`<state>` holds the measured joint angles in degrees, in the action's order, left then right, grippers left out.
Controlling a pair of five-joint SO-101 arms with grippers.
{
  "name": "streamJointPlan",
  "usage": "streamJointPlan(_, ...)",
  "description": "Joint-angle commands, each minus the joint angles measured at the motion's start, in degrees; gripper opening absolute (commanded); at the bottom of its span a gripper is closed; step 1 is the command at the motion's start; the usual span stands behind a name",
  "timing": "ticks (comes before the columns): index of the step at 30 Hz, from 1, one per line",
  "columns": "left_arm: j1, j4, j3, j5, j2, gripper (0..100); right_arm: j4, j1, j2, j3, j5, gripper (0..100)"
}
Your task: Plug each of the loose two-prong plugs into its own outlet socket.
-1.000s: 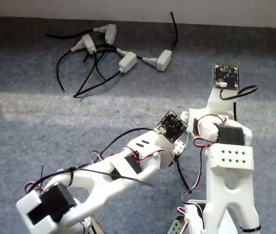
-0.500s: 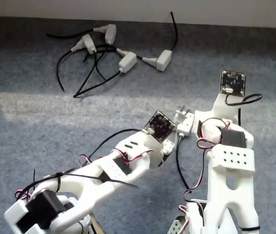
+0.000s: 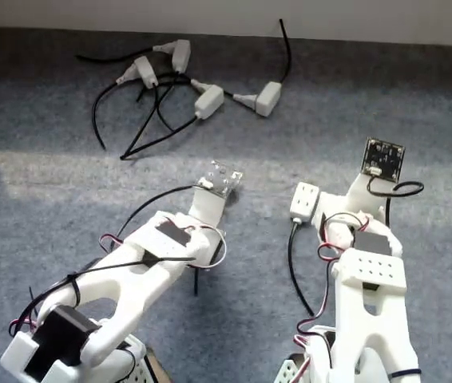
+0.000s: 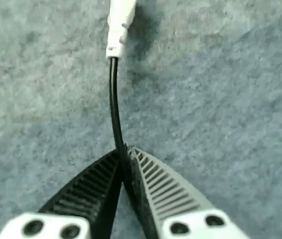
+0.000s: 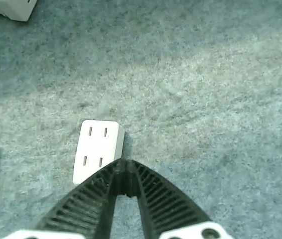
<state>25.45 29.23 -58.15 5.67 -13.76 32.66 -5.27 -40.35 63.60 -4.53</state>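
Note:
My left gripper [image 4: 125, 162] is shut on the black cord [image 4: 113, 104] of a white two-prong plug [image 4: 120, 22], a little behind the plug body. In the high view this arm's wrist [image 3: 213, 233] sits mid-table, and a stretch of cord [image 3: 196, 281] hangs below it. A white outlet block [image 3: 303, 201] with two pairs of slots lies to its right, beside the right arm. My right gripper [image 5: 125, 174] is shut with nothing between its fingers, its tips at the near corner of the outlet block [image 5: 97, 148].
Several more white plugs and adapters [image 3: 208, 99] with tangled black cords [image 3: 142, 120] lie at the far left of the grey carpet. Another white block [image 5: 9, 7] shows farther off in the right wrist view. The outlet block's cord [image 3: 291, 263] trails toward the right arm's base.
The left arm has swung left, away from the outlet block, still holding the plug's cord. The outlet block now lies uncovered. The right arm's wrist shifted slightly.

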Motion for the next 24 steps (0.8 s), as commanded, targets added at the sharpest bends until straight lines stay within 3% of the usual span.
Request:
streamJointPlan(1,-1.71,10.73,2.42,0.0,-2.07,9,-3.03,-0.4,-1.63,0.48,-0.7,1.1)
streamJointPlan(5,-5.41,10.55,2.77,0.09,-1.98,25,-3.03,1.01,-1.63,0.75,-0.7,6.8)
streamJointPlan(8,-7.08,10.46,3.47,0.09,-2.42,32,-2.95,2.77,-1.63,0.92,-0.7,10.7)
streamJointPlan(13,-8.92,10.2,9.27,0.09,-1.98,33,-2.95,3.47,-1.63,0.92,-0.53,10.9)
streamJointPlan(19,-8.92,3.16,14.37,0.09,-1.63,33,-2.95,3.47,-1.63,1.27,-0.53,10.9)
streamJointPlan(24,-8.92,1.85,22.9,0.0,8.75,33,-5.32,3.56,-1.63,2.68,-0.44,10.9)
